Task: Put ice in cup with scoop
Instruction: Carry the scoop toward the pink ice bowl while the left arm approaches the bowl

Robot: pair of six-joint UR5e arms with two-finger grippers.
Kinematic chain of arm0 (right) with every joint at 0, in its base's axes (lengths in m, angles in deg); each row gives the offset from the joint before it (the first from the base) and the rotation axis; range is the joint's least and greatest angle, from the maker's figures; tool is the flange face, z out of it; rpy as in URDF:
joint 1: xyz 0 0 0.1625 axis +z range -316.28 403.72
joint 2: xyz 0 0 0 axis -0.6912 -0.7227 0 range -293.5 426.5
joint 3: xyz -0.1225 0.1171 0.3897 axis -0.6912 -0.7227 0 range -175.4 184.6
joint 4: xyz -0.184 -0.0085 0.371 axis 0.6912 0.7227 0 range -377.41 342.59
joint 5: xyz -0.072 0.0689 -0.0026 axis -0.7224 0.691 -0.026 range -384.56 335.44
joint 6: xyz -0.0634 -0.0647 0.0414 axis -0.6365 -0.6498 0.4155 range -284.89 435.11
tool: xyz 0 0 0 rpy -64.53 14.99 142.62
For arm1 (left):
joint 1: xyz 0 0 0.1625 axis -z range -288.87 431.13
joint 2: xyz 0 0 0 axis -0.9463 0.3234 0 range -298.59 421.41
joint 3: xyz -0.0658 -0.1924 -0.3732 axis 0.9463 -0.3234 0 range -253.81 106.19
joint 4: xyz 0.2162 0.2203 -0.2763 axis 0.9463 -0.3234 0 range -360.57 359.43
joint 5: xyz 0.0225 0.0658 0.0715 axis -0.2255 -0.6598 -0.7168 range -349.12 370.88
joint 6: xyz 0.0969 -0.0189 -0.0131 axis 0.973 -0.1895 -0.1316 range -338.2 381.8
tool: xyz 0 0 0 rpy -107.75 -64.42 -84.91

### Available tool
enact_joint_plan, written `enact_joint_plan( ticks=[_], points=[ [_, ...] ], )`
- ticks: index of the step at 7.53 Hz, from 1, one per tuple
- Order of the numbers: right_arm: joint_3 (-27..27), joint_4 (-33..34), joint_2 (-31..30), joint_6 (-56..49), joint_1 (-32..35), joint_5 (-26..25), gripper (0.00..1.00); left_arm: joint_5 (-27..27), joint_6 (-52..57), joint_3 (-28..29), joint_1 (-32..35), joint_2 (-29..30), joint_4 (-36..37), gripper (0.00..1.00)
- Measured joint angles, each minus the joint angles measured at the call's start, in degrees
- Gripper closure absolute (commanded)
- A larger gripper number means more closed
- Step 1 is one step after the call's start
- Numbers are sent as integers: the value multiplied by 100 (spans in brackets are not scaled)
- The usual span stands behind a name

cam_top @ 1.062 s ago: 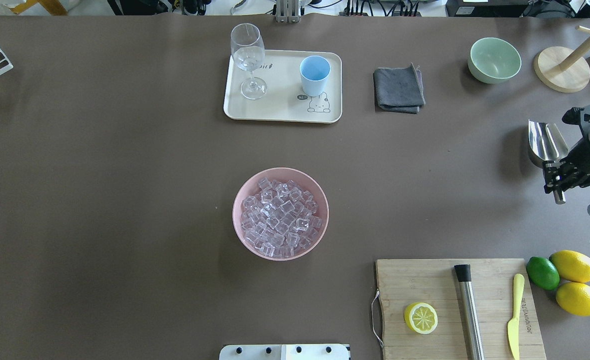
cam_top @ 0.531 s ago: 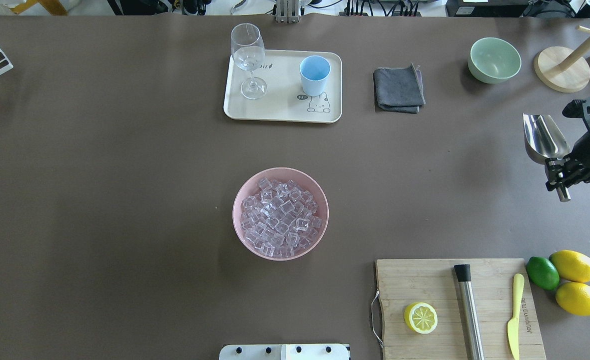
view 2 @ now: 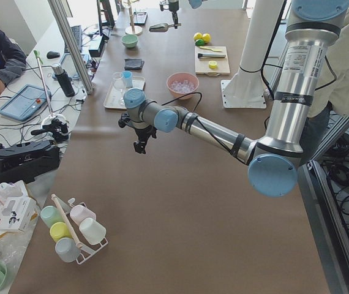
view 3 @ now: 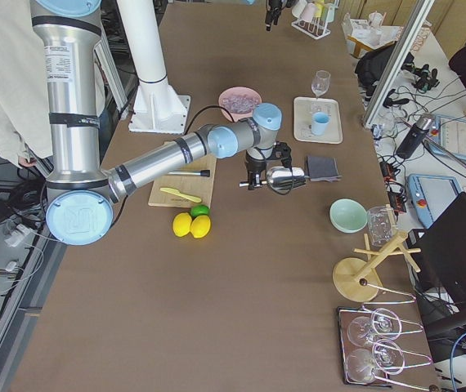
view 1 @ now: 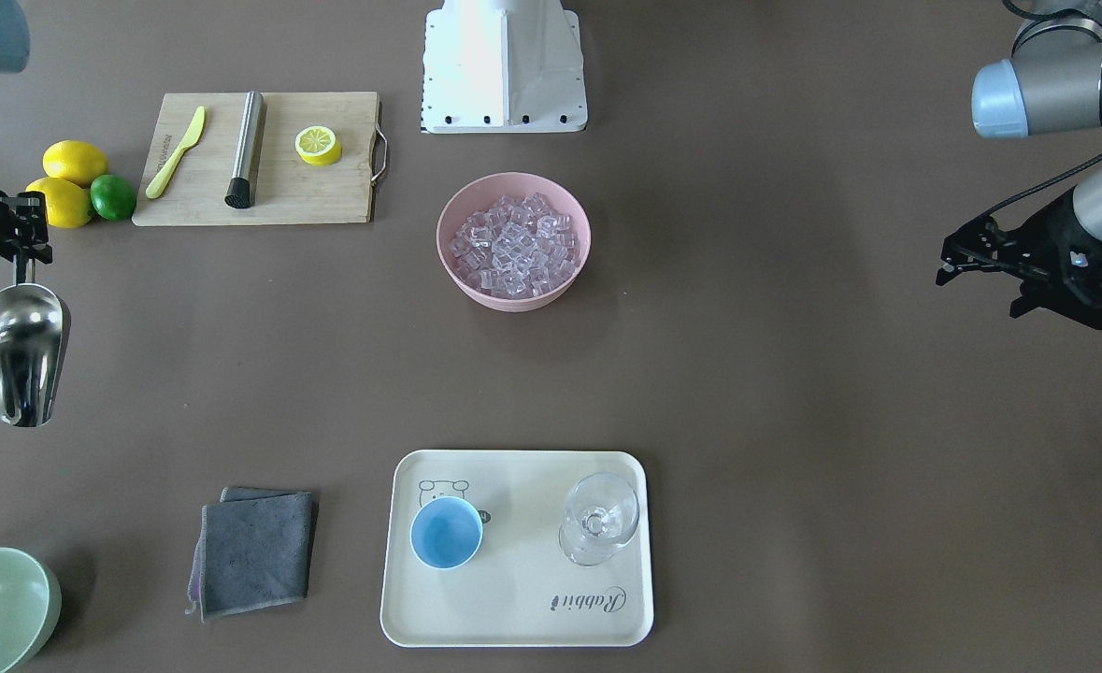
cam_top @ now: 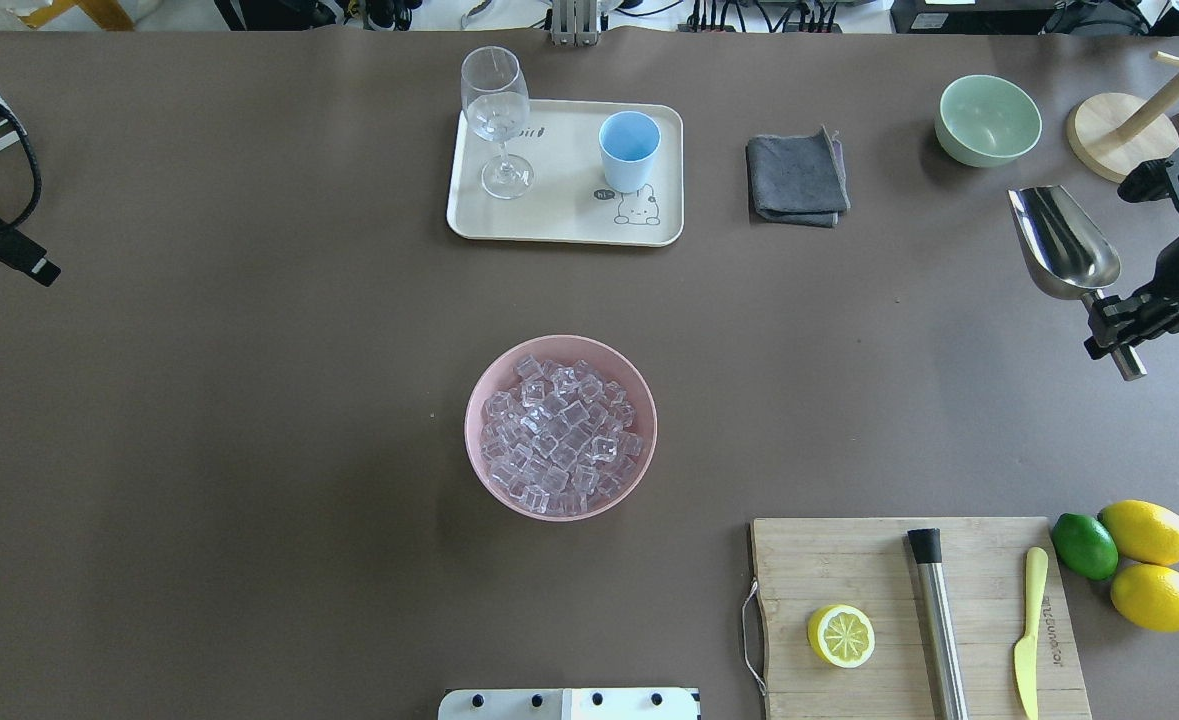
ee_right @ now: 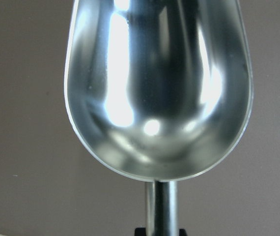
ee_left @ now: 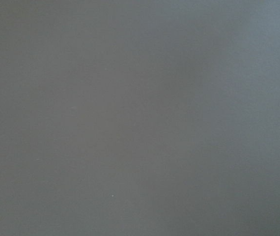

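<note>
The ice fills a pink bowl at the table's middle, also in the front view. The light-blue cup stands upright and empty on a cream tray, also in the front view. My right gripper is shut on the handle of the steel scoop and holds it above the table at the far right. The scoop's trough is empty in the right wrist view. My left gripper hovers open and empty over bare table at the far left.
A stemmed glass stands on the tray beside the cup. A grey cloth, a pale-green bowl and a wooden stand lie near the scoop. A cutting board carries a lemon half, a steel rod and a yellow knife.
My right gripper has carried the scoop toward the table's far side and turned its trough to the left. My left arm has come into view at the left edge.
</note>
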Motion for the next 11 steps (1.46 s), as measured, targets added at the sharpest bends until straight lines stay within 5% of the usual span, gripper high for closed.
enact_joint_plan(
  ticks=[2, 4, 7, 11],
  points=[
    [134, 7, 165, -429, 3, 10, 100, -8, 44, -5, -364, 101, -154, 2],
    [248, 23, 190, -1369, -7, -70, 100, -38, 25, 7, -503, 28, -1054, 2],
    [389, 31, 110, -3084, -59, -570, 100, -28, 2, 21, -686, -24, -1508, 2],
    [968, 711, 469, -4083, -1397, -2168, 100, 101, 47, -46, -945, 160, -1606, 2]
  ],
)
